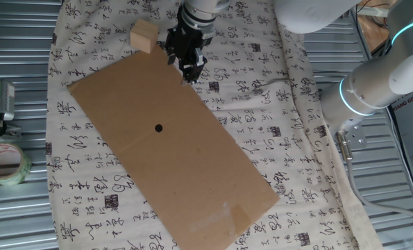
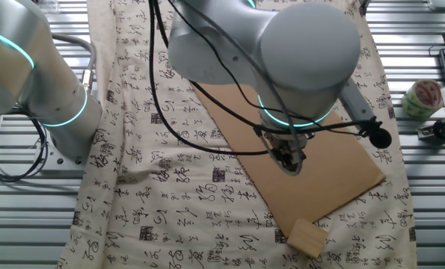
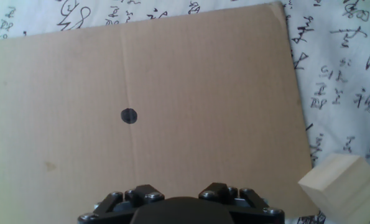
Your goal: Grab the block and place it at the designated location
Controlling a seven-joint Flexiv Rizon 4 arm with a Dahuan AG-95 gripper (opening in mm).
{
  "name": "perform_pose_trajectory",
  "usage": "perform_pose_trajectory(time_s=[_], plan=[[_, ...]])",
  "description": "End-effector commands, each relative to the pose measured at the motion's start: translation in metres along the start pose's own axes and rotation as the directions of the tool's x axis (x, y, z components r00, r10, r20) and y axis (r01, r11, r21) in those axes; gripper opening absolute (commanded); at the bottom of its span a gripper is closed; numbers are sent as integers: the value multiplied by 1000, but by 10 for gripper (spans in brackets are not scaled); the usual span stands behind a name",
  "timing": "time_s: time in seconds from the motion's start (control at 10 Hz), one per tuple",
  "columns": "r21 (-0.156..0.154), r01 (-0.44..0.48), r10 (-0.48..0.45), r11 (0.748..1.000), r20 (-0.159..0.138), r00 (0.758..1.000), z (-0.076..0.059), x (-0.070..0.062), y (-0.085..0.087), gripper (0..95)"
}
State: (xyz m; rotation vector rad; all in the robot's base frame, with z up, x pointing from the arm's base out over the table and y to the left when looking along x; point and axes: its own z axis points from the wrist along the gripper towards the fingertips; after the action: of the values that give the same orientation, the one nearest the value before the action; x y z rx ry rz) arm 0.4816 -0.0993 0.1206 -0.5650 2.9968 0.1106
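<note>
The block [image 1: 144, 36] is a light tan wooden cube resting on the white cloth just off the cardboard's far corner. It also shows in the other fixed view [image 2: 307, 237] and at the lower right of the hand view [image 3: 343, 186]. The designated location is a small black dot [image 1: 158, 128] on the flat brown cardboard sheet [image 1: 192, 180], also seen in the hand view [image 3: 129, 116]. The arm hides it in the other fixed view. My gripper [image 1: 190, 75] hovers over the cardboard's edge, a short way right of the block. Its fingers are open and hold nothing.
A white cloth printed with black calligraphy [image 1: 262, 90] covers the table under the cardboard. A roll of clear tape [image 1: 5, 163] lies on the metal surface at the left. The robot's base and cables [image 1: 380, 83] stand at the right.
</note>
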Motion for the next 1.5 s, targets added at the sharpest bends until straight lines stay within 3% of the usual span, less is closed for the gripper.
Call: perform_pose_trajectory(time_s=[0.1,0.4,0.6,1.0,1.2,1.5], plan=[[26,-73,74,997,-22,997,1,-1,-1,570],[59,-109,112,992,-45,993,1,-1,-1,570],[64,-116,120,991,-51,992,1,-1,-1,570],[72,-141,144,987,-34,989,1,-1,-1,570],[70,-147,151,987,-57,987,1,-1,-1,570],[74,-154,159,985,-60,985,1,-1,-1,570]])
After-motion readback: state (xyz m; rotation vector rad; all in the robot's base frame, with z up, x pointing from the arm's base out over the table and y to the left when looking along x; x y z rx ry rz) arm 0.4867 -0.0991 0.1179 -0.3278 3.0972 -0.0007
